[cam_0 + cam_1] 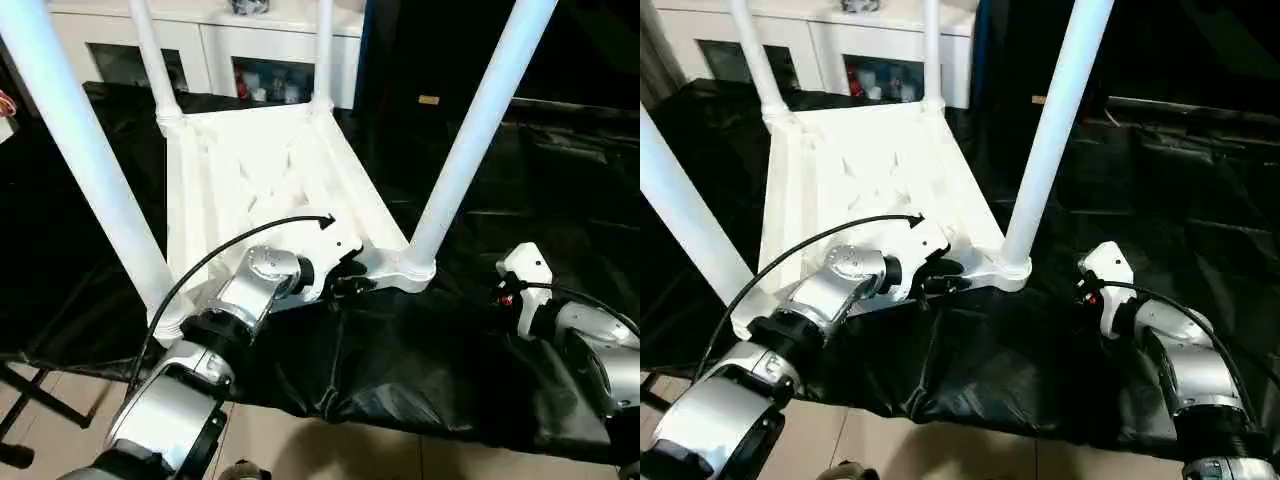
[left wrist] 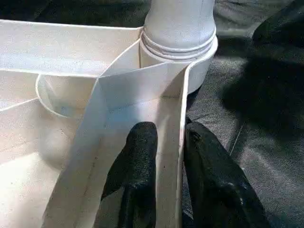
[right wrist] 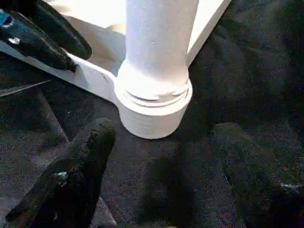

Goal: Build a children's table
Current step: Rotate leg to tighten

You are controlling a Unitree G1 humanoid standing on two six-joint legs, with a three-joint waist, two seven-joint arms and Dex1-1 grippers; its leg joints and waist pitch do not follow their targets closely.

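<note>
Table top (image 1: pixel 270 170) inverted, four legs up. Left gripper (image 2: pixel 166 156) straddles its near rim wall. Right gripper (image 3: pixel 161 190) spread wide, near-right leg (image 3: pixel 156 61) at 12 o'clock, untouched.

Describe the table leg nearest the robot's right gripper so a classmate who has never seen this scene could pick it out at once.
On the black sheet lies the upturned white table top, four legs pointing up. Go to its near edge, which the left gripper straddles. The leg stands in the corner socket beside that gripper, and it alone faces the open right gripper.
</note>
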